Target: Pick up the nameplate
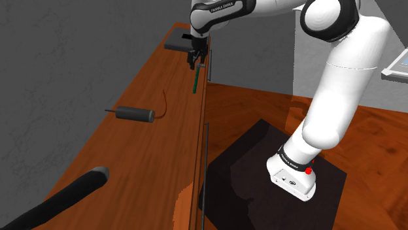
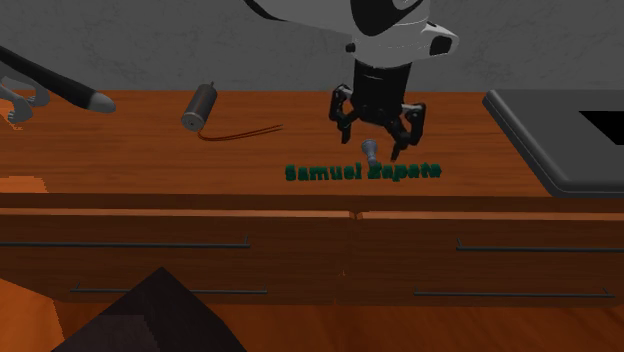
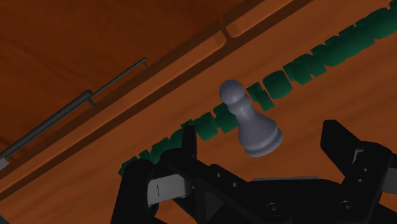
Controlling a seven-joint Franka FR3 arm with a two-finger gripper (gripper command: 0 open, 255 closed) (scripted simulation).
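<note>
Gripper (image 3: 261,135) is spread wide over a grey pawn (image 3: 251,124) just beside the green nameplate (image 2: 362,172) at the desk's (image 2: 120,150) front edge, so closing now might grab the pawn or shove the nameplate off.

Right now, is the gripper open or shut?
Open: in the wrist view the gripper has its fingers wide apart, with a grey pawn between them untouched, beside the green nameplate.

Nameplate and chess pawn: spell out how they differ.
The nameplate is dark green; the pawn is grey. The nameplate is a long, low row of letters; the pawn is a short, rounded piece. The nameplate runs along the front edge of the desk; the pawn sits just behind it. Both rest on that wooden top.
</note>
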